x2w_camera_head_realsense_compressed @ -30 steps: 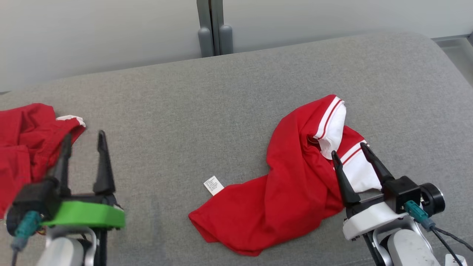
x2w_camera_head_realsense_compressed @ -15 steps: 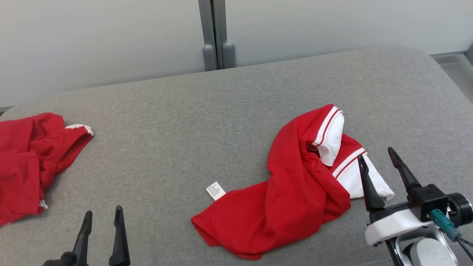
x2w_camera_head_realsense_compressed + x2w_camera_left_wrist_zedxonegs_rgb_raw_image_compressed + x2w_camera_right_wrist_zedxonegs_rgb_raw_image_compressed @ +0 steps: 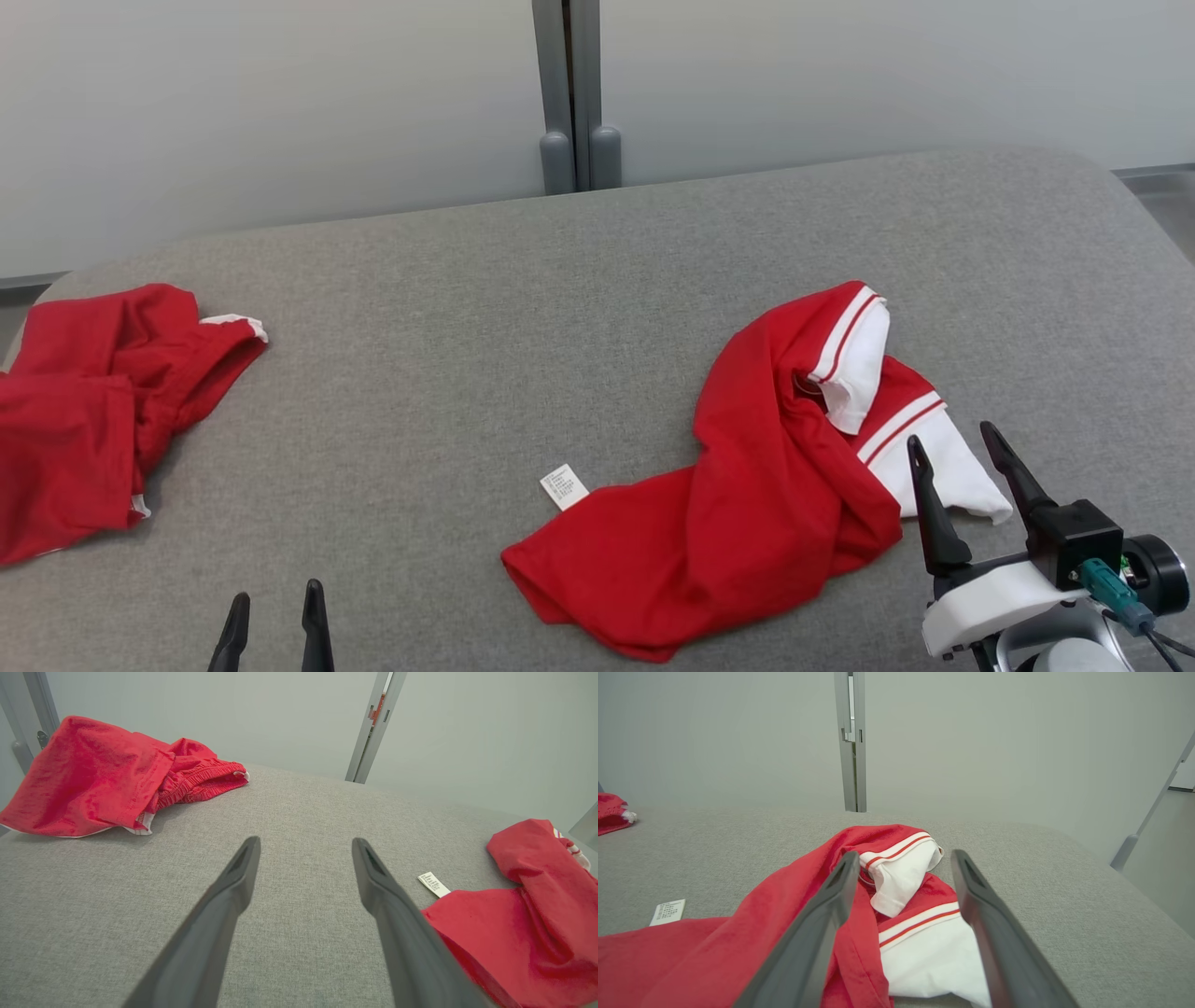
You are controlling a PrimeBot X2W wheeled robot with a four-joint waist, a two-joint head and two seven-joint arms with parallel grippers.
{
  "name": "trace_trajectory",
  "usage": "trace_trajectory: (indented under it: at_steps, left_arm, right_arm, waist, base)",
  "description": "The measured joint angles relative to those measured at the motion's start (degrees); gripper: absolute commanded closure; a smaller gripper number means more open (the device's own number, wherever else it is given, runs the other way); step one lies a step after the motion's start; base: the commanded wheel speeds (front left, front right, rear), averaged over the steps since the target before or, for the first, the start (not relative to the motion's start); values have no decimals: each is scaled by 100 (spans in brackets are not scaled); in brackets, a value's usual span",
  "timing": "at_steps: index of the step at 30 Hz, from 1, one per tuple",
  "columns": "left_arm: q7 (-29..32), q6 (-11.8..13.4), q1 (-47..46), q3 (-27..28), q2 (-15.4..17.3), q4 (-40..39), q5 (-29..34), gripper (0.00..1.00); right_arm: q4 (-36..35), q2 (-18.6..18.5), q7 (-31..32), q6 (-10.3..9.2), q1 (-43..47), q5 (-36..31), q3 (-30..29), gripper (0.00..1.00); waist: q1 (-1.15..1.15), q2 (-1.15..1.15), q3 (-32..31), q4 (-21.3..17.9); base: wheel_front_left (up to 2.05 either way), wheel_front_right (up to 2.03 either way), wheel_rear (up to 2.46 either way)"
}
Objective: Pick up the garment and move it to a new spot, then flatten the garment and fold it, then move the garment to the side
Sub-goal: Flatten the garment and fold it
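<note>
Both claws have been drawn back, held apart and empty, the left claw (image 3: 277, 591) low, the right claw (image 3: 950, 434) beside the crumpled red-and-white shirt (image 3: 747, 504) on the grey upholstered surface (image 3: 467, 327), so pickup is judged unstarted.

Nothing here can be read. The one printed item is a small white label (image 3: 564, 486) attached at the left end of the red garment (image 3: 747, 504), lying flat on the grey worktop (image 3: 448, 373) just beside the cloth. It carries several short rows of fine dark print. In the head view and the left wrist view these show as faint grey lines. They are slightly sharper in the right wrist view, but the characters are too small to make out.
</note>
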Motion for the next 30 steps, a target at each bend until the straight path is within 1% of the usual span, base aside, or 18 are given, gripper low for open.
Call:
trace_trajectory:
  at_steps: [24,27,30]
  left_arm:
    - [0,-9,-19,-80,-5,108,47,0]
    - [0,-10,-47,-190,-5,134,36,0]
    - [0,-10,-201,-463,-3,255,-20,0]
  right_arm:
    - [66,41,0,0,-5,44,69,0]
    - [63,42,0,0,-8,47,62,0]
    - [59,42,0,0,-35,46,74,0]
  waist:
    - [0,0,57,-69]
    - [0,0,82,-82]
    - [0,0,122,-103]
  base:
    - [0,0,0]
    - [0,0,0]
    - [0,0,0]
